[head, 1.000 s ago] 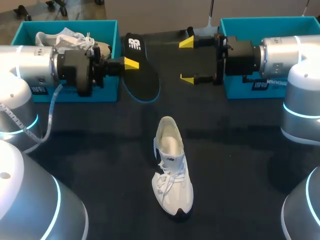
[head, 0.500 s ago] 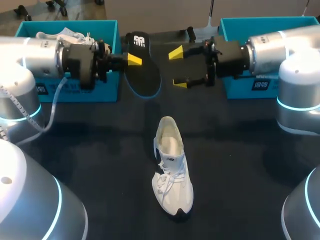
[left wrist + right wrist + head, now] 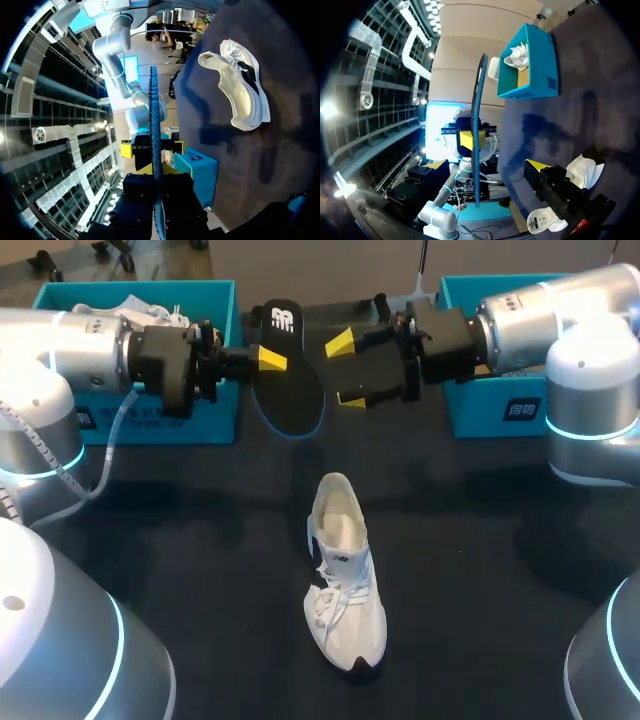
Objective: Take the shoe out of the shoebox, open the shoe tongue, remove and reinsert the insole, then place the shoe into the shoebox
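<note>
Our left gripper [image 3: 272, 360] is clamped on the black insole [image 3: 288, 380], holding it clear of the table [image 3: 480, 570] between the 2 teal shoeboxes. In the left wrist view the insole runs edge-on straight out between the fingers, its blue rim showing. From above only 1 yellow tip of this gripper shows. The other is probably behind the insole.

Our right gripper [image 3: 345, 370] reaches in from the other side with its 2 yellow tips spread wide, just beside the insole's edge and holding nothing. In the right wrist view the insole stands upright ahead of the gap between these fingers, apart from both of them.

The white shoe [image 3: 343, 580] stands on the table near the middle, well apart from both grippers. Its toe points toward us and its heel toward the insole. Its laces are loose and its opening gapes.

The left shoebox [image 3: 215, 410] holds a second white shoe [image 3: 130, 312]. The right shoebox [image 3: 470, 410] sits partly behind our right arm, so we cannot see inside it.
</note>
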You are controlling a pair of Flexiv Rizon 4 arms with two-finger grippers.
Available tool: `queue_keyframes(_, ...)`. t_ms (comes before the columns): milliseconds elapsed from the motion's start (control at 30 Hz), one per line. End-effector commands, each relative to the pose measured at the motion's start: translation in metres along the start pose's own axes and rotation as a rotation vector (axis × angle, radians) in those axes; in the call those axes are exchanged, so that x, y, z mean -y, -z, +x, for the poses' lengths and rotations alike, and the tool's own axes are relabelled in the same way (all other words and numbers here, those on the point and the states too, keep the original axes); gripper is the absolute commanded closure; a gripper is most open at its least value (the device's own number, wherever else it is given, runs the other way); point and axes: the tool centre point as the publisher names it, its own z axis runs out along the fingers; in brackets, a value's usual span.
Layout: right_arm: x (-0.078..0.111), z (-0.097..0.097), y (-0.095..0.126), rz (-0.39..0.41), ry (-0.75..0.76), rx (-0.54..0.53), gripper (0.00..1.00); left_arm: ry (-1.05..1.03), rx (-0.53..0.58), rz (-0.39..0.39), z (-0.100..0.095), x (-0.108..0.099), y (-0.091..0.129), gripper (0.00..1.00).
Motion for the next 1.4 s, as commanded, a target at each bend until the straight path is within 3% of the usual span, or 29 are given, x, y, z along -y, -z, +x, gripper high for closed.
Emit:
queue_keyframes(33,0.007,-0.003,-0.007,-0.021,0.031,-0.013,0.0,-0.002,0.007,-0.001,0.002,-0.004,-0.007,1.0)
queue_keyframes(267,0.009,-0.001,-0.017,-0.011,0.066,0.021,0.0,0.028,0.025,-0.013,0.007,-0.013,-0.014,1.0)
queue_keyframes(333,0.01,0.0,-0.02,-0.01,0.078,0.029,0.04,0.027,0.023,-0.013,0.008,-0.013,-0.016,1.0)
queue_keyframes(433,0.009,0.003,-0.022,-0.017,0.082,0.047,0.0,0.023,0.02,-0.013,0.009,-0.014,-0.019,1.0)
queue_keyframes(533,0.009,0.006,-0.024,-0.016,0.095,0.058,0.11,0.025,0.021,-0.015,0.01,-0.015,-0.02,1.0)
queue_keyframes(633,0.008,0.006,-0.024,-0.017,0.09,0.067,0.36,0.023,0.024,-0.021,0.011,-0.017,-0.02,1.0)
queue_keyframes(700,0.008,0.006,-0.025,-0.019,0.085,0.072,0.42,0.024,0.027,-0.023,0.011,-0.017,-0.02,1.0)
queue_keyframes(733,0.007,0.005,-0.026,-0.018,0.086,0.072,0.49,0.025,0.029,-0.024,0.011,-0.018,-0.02,1.0)
queue_keyframes(1267,-0.001,0.0,-0.031,-0.022,0.07,0.043,0.56,0.005,0.039,-0.019,0.009,-0.016,-0.024,1.0)
queue_keyframes(1400,0.0,-0.003,-0.031,-0.025,0.058,0.04,0.63,0.005,0.039,-0.019,0.009,-0.016,-0.024,1.0)
